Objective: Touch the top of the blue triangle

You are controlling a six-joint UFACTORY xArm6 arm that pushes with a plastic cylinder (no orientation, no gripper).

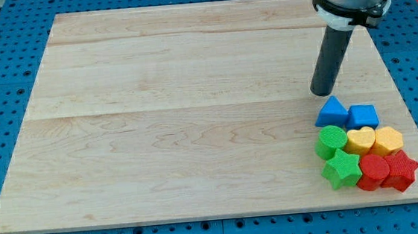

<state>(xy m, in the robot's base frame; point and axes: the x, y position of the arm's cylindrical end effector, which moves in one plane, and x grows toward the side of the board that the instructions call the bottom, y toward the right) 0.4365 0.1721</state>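
The blue triangle [332, 112] lies on the wooden board [177, 97] at the view's lower right, at the top left of a tight cluster of blocks. My tip [322, 91] stands just above the triangle's top point, a small gap away and slightly to its left. A blue cube-like block [363, 115] sits right of the triangle.
Below the triangle sit a green round block [331, 140], a yellow heart [360, 139], a yellow-orange hexagon [388, 140], a green star [342, 168], a red round block [374, 170] and a red star [401, 170]. The board's right edge is close by.
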